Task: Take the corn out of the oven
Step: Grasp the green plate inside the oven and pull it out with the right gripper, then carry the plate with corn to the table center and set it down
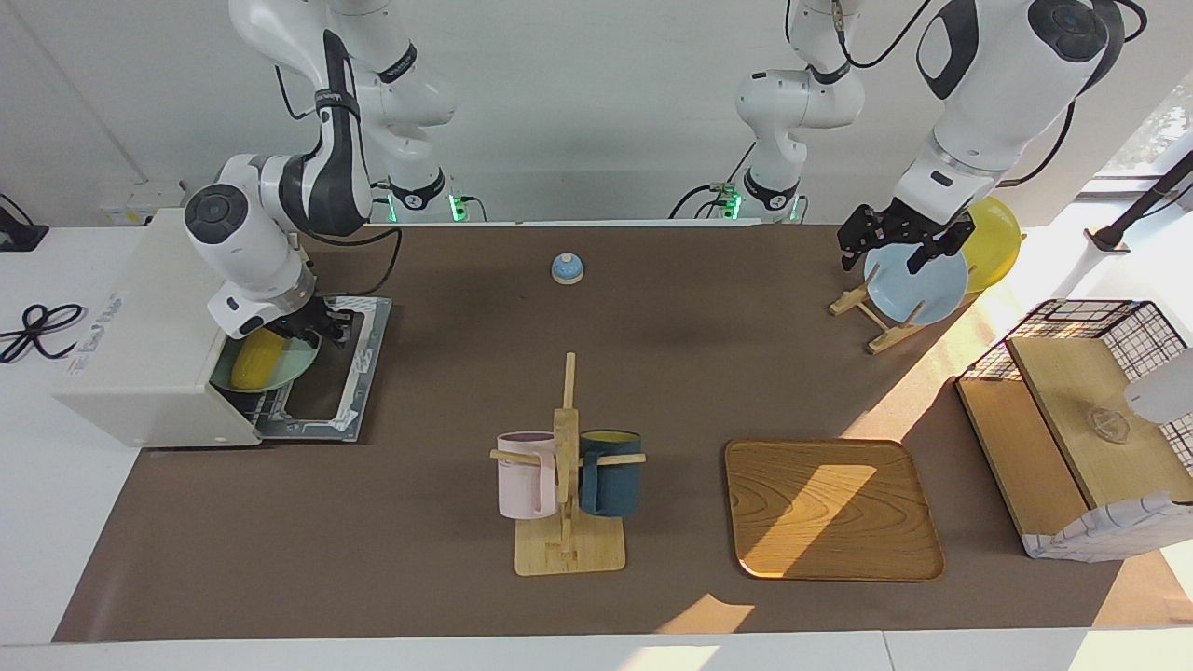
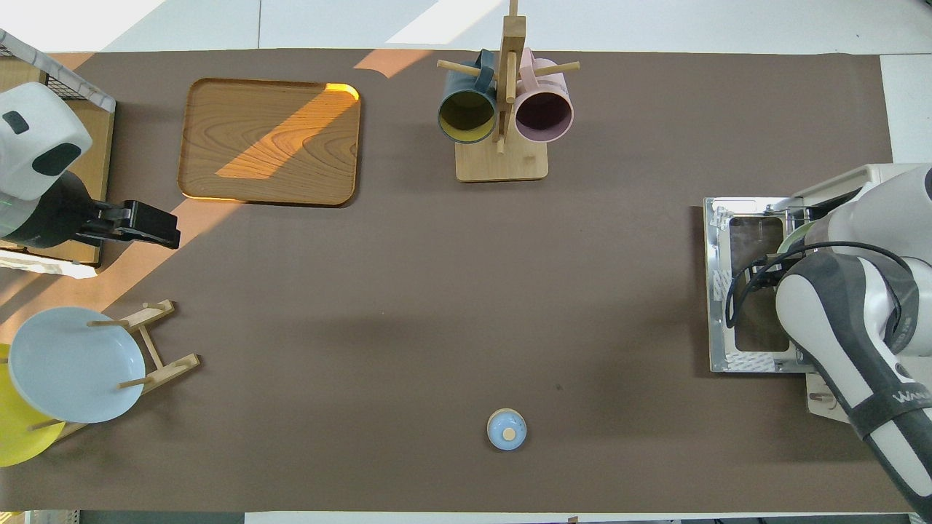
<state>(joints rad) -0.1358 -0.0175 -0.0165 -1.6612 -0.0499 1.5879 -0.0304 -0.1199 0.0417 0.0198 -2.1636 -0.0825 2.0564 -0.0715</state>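
Note:
The off-white oven [image 1: 149,326] stands at the right arm's end of the table, with its door [image 1: 326,396] dropped flat open. The yellow corn [image 1: 256,362] lies on a pale green plate [image 1: 294,365] on the rack in the oven mouth. My right gripper [image 1: 312,328] is down at the oven mouth, right at the end of the corn nearer to the robots, and covers that end. In the overhead view the right arm [image 2: 837,313] hides the corn; only the door [image 2: 753,287] and the plate's rim [image 2: 790,236] show. My left gripper [image 1: 890,247] waits open over the plate rack.
A mug rack [image 1: 564,466] with a pink and a dark blue mug stands mid-table. Beside it lies a wooden tray [image 1: 832,508]. A small blue bell [image 1: 567,268] sits near the robots. A blue plate [image 1: 918,280] and a yellow plate [image 1: 993,238] stand in a rack. A wire basket [image 1: 1081,410] sits at the left arm's end.

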